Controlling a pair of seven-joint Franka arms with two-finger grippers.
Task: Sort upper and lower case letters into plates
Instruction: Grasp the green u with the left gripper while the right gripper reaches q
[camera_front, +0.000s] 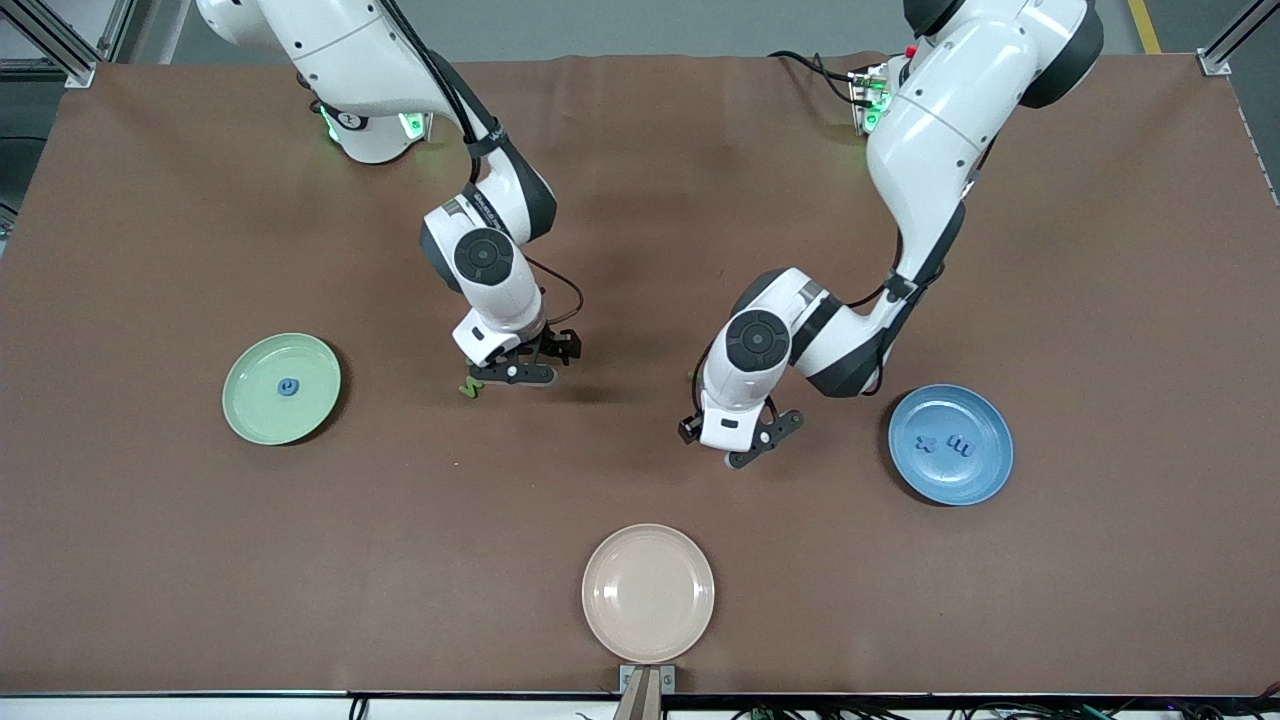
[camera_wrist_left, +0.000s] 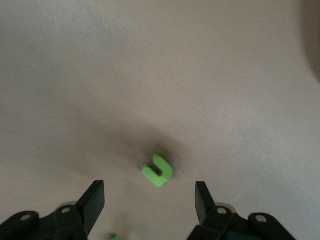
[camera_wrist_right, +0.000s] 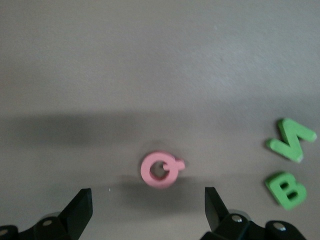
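The mint green plate lies toward the right arm's end with one blue letter in it. The blue plate lies toward the left arm's end and holds two blue letters. My right gripper hangs open low over the table, just short of a pink Q. Two green letters lie beside it, showing as a green spot in the front view. My left gripper is open over a hooked green letter, which lies ahead of its fingertips.
A cream-beige plate with nothing in it sits near the table's front edge, closest to the front camera. Another green scrap shows under the left hand. A brown mat covers the whole table.
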